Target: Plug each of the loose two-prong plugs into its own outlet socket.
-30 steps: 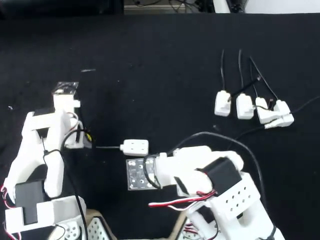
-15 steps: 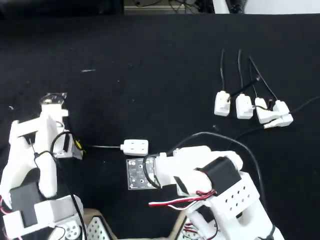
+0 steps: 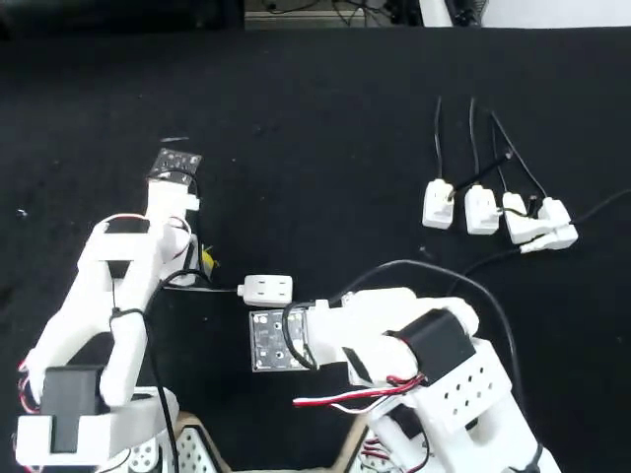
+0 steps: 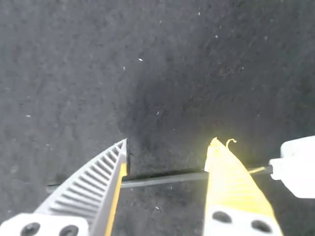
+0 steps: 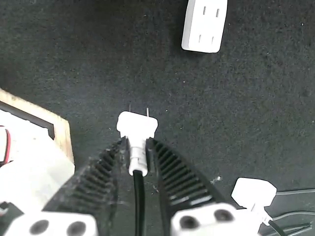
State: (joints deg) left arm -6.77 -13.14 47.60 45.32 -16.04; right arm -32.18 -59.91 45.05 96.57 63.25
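A loose white outlet socket [image 3: 267,289] lies at the table's middle, its thin black cord [image 4: 162,179] running off to the left. My left gripper [image 4: 170,147] is open and straddles that cord a short way from the socket [image 4: 298,167]; the high view shows its yellow finger [image 3: 204,261] just left of the socket. My right gripper [image 5: 138,142] is shut on a white two-prong plug [image 5: 138,125] with a black cable. The prongs point toward the socket [image 5: 204,24], which lies a short gap ahead. In the high view the right arm [image 3: 394,325] covers that plug.
Several white sockets with plugs and black cables [image 3: 483,209] sit in a row at the right. Another white connector [image 5: 253,191] lies beside my right gripper. A wooden base edge [image 5: 44,128] borders the near side. The cloth is black.
The left arm first swung out to the left, then came back right and forward, so its gripper now stands over the socket's cord. The right arm and its plug have not moved.
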